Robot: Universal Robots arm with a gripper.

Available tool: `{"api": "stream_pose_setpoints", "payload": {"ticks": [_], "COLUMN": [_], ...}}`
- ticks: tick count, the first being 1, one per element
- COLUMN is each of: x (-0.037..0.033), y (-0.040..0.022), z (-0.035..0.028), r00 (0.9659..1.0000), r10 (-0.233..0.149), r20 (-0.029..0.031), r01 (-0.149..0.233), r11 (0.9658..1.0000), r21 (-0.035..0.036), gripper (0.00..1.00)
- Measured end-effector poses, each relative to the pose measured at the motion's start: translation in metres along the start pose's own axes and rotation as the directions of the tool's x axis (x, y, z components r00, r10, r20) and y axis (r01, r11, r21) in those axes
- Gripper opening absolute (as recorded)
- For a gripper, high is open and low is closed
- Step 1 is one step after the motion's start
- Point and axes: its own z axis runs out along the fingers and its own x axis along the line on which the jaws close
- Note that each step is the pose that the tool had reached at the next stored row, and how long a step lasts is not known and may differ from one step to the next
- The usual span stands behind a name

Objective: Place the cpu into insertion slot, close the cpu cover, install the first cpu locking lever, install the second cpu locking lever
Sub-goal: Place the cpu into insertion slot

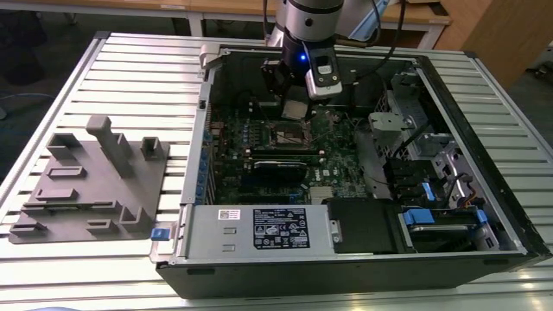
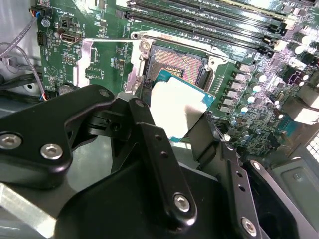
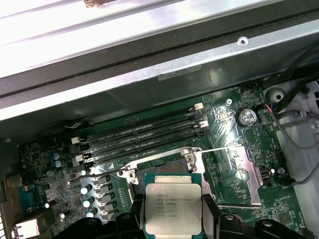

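one cpu point(image 3: 172, 206) in claw point(image 2: 177, 119) above insertion slot point(image 2: 175, 62)

The cpu point(image 2: 177, 107) perhaps half-hides the insertion slot point(image 2: 174, 62).

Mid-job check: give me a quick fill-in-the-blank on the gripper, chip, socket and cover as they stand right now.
1. The gripper is shut on the ____.
2. The insertion slot is ____: the cpu is not yet seated in it.
3. The cpu cover stands ____, swung aside from the slot.
4. The motherboard is ____ in colour.
Missing words: cpu; empty; open; green.
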Motion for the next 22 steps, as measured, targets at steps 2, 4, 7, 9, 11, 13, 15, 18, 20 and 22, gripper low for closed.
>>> {"api": "stream_pose_setpoints", "payload": {"ticks": [2,4,7,9,11,13,15,18,20,22], "x": [0.0,0.0,0.0,0.0,0.0,0.0,0.0,0.0,0.0,0.0], "y": [0.0,0.0,0.0,0.0,-0.0001,-0.0001,-0.0001,-0.0001,-0.0001,-0.0001], "z": [0.0,0.0,0.0002,0.0004,0.0007,0.001,0.0011,0.0013,0.0014,0.0014], "r00": [1.0,1.0,0.9997,0.9987,0.9969,0.9942,0.9907,0.9859,0.9848,0.9848], "r10": [0.0,0.001,0.023,0.05,0.078,0.107,0.135,0.167,0.173,0.173], "r20": [0.0,0.0001,0.002,0.0044,0.007,0.0096,0.0122,0.0149,0.0155,0.0155], "r01": [0.0,-0.001,-0.023,-0.05,-0.078,-0.107,-0.135,-0.167,-0.173,-0.173], "r11": [1.0,1.0,0.9997,0.9988,0.997,0.9942,0.9908,0.986,0.985,0.9849], "r21": [0.0,0.0,0.0001,0.0001,-0.0001,-0.0003,-0.0005,-0.0009,-0.001,-0.001], "gripper": [0.54,0.54,0.54,0.54,0.54,0.54,0.54,0.54,0.54,0.54]}}
